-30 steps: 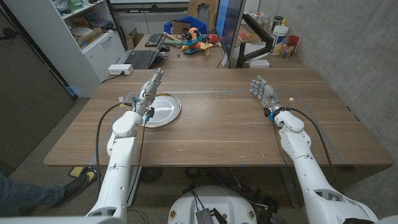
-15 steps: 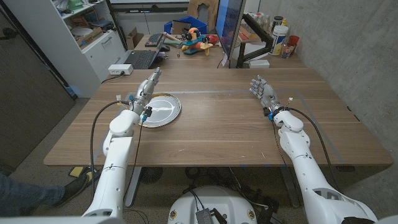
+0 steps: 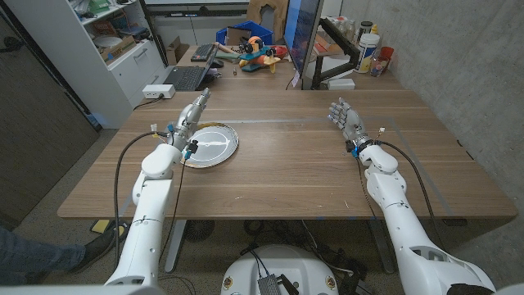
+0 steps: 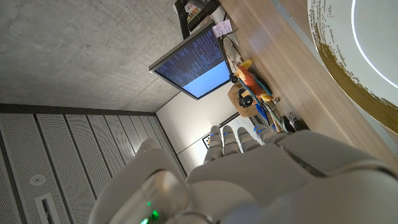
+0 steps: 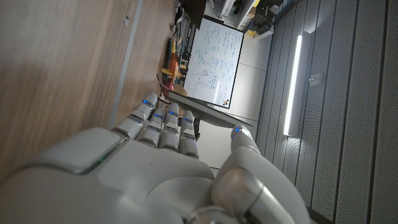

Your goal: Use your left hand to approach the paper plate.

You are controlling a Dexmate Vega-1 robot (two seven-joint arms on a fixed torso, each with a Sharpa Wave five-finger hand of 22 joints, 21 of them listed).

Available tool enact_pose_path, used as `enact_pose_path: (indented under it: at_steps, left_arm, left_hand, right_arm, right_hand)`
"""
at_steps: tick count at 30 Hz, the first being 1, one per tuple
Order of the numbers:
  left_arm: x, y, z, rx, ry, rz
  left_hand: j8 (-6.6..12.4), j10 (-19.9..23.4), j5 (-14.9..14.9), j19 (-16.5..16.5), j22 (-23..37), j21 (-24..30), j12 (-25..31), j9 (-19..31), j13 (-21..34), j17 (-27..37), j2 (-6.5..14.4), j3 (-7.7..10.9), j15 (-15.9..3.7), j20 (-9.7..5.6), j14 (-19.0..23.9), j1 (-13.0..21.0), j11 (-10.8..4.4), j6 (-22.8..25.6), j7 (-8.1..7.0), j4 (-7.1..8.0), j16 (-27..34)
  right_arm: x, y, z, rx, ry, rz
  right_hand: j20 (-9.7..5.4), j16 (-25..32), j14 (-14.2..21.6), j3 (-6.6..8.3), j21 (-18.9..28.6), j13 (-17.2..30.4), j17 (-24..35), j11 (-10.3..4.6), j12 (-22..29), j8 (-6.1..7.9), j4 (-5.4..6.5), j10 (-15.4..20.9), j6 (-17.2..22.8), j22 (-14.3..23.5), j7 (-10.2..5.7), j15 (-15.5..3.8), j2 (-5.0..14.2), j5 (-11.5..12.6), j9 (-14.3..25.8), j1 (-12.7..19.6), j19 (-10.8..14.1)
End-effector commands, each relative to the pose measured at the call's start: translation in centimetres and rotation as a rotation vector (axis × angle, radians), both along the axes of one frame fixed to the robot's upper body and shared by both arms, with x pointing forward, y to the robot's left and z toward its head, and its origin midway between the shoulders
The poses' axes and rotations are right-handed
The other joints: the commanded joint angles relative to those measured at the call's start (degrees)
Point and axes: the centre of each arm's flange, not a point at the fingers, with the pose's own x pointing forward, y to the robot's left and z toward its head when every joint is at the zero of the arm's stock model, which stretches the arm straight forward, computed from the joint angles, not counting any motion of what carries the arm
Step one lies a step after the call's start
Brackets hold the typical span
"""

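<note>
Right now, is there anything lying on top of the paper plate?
The paper plate looks bare in the head view; it lies directly on the wooden table. The left hand hangs open at its left rim and covers that edge, so that part cannot be checked.

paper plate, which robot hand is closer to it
Left. The left robot hand is at the paper plate on its left rim, fingers open and holding nothing. The right robot hand is far across the table, also open.

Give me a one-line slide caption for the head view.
Left hand open beside the paper plate on the wooden table; right hand open, apart.
</note>
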Motion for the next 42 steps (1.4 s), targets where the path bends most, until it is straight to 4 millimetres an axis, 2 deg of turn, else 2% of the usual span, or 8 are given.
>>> enact_pose_path:
  at_steps: [1, 42]
  left_arm:
    - [-0.2, 0.6, 0.1, 0.016, -0.006, 0.029]
    - [-0.8, 2.7, 0.1, 0.090, 0.041, 0.094]
  left_hand:
    - [0.52, 0.1, -0.2, -1.0, 0.2, 0.0, 0.1, 0.3, 0.3, 0.1, 0.1, 0.12, 0.08, 0.43, 0.1, 0.7, -0.30, 0.2, 0.19, -0.23, 0.5]
    - [0.55, 0.3, -0.7, -1.1, 0.3, -0.1, 0.1, 0.3, 0.3, 0.1, 0.6, 0.23, -0.07, 0.66, 0.3, 1.7, -0.38, 0.8, 0.17, -0.62, 0.3]
  right_arm:
    - [0.2, 0.3, 0.3, 0.002, -0.005, -0.002]
    - [0.7, 0.4, 0.7, 0.002, -0.011, 0.001]
  right_hand:
    - [-0.05, 0.1, 0.5, 0.40, 0.0, 0.3, 0.2, -0.26, -0.3, 0.42, -0.28, 0.4, 0.7, 0.1, -0.04, 0.09, 0.15, 0.1, 0.1, 0.2, 0.4]
    - [-0.01, 0.1, 0.5, 0.47, -0.6, 0.3, 0.2, -0.16, -0.4, 0.35, -0.36, 0.6, 0.8, 0.2, 0.02, 0.10, 0.21, 0.1, 0.1, 0.2, 0.7]
